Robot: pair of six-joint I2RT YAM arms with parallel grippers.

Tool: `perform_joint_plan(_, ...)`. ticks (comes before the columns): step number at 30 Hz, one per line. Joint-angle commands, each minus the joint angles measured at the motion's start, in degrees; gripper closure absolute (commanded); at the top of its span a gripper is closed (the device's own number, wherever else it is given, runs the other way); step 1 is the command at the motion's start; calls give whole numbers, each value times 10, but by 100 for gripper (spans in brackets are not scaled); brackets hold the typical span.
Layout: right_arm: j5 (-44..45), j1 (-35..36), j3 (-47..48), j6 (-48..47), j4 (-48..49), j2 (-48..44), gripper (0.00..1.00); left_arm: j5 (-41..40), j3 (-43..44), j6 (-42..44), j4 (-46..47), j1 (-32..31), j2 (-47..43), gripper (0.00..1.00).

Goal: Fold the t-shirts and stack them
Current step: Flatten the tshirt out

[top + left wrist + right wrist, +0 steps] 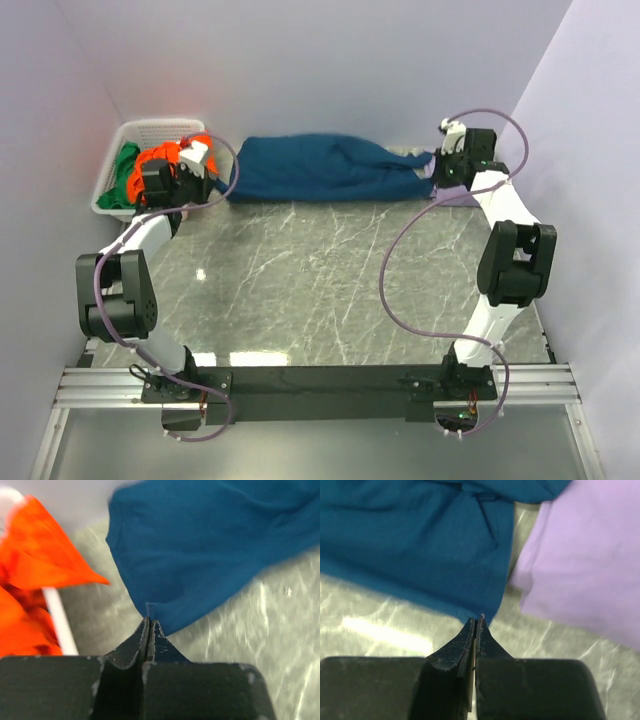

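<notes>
The navy blue t-shirt hangs stretched between my grippers above the back of the table, and no print shows. My left gripper is at its left end. In the left wrist view the jaws are shut, pinching the shirt's edge at their tips. My right gripper is at the shirt's right end, and its jaws are shut on a corner of the blue cloth. The orange tee and the green tee lie in the basket.
The white slotted basket stands at the back left, close behind my left wrist; its rim and orange cloth show in the left wrist view. The lilac walls close in the back and sides, with a folded lilac t-shirt on the table right of the shirt's corner.
</notes>
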Motion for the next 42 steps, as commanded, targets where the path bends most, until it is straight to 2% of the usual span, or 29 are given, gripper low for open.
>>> perform_joint_plan(1, -4, 1, 14, -47, 27, -50, 100, 29, 2, 70, 3, 4, -42, 100)
perform_joint_plan(4, -4, 1, 27, -54, 4, -52, 100, 42, 29, 81, -38, 11, -52, 100)
perform_joint_plan(8, -2, -2, 58, -70, -33, -81, 100, 80, 87, 111, -144, 27, -82, 100)
perform_joint_plan(12, -15, -6, 72, -102, -97, -122, 100, 114, 113, 221, -283, 39, -143, 100)
perform_joint_plan(14, -22, -5, 49, -136, -134, -155, 100, 136, 92, 262, -361, 43, -192, 100)
perform_joint_plan(17, -28, -6, -17, -197, -186, -212, 100, 155, 56, 376, -473, 47, -246, 100)
perform_joint_plan(18, -31, -5, -35, -217, -202, -227, 100, 162, 44, 403, -547, 49, -281, 100)
perform_joint_plan(20, -32, -5, -103, -270, -230, -270, 100, 164, 12, 503, -630, 49, -315, 99)
perform_joint_plan(23, -20, -1, -195, -338, -285, -322, 100, 134, -27, 584, -758, 48, -374, 99)
perform_joint_plan(24, -14, 2, -236, -359, -300, -334, 100, 123, -34, 645, -793, 48, -379, 99)
perform_joint_plan(25, -4, 6, -255, -405, -315, -350, 100, 99, -47, 669, -860, 47, -383, 98)
perform_joint_plan(26, 16, 9, -271, -423, -340, -355, 98, 90, -51, 687, -885, 48, -386, 94)
perform_joint_plan(27, 21, 7, -293, -441, -351, -359, 87, 84, -52, 700, -904, 48, -386, 77)
perform_joint_plan(28, 30, 6, -301, -462, -358, -371, 58, 71, -51, 696, -929, 47, -385, 63)
perform_joint_plan(29, 37, 2, -305, -469, -366, -377, 42, 66, -51, 677, -930, 48, -392, 57)
perform_joint_plan(30, 34, -5, -302, -474, -368, -384, 24, 59, -48, 663, -929, 47, -395, 47)
perform_joint_plan(31, 28, -7, -296, -471, -368, -394, 15, 54, -44, 663, -930, 48, -399, 46)
perform_joint_plan(32, 22, -8, -290, -464, -358, -397, 14, 59, -39, 665, -923, 47, -401, 45)
perform_joint_plan(34, 4, -7, -262, -429, -345, -379, 14, 75, -25, 617, -887, 48, -393, 45)
perform_joint_plan(36, -10, -1, -224, -392, -329, -318, 18, 107, -12, 525, -792, 47, -354, 46)
perform_joint_plan(37, -13, 8, -207, -347, -326, -291, 26, 116, -7, 493, -753, 46, -335, 47)
perform_joint_plan(39, -19, 16, -156, -304, -323, -211, 34, 110, 20, 378, -653, 20, -264, 54)
perform_joint_plan(40, -26, 22, -140, -266, -322, -187, 42, 103, 29, 350, -626, 8, -240, 56)
perform_joint_plan(42, -21, 31, -111, -233, -307, -133, 49, 48, 50, 253, -530, -33, -176, 59)
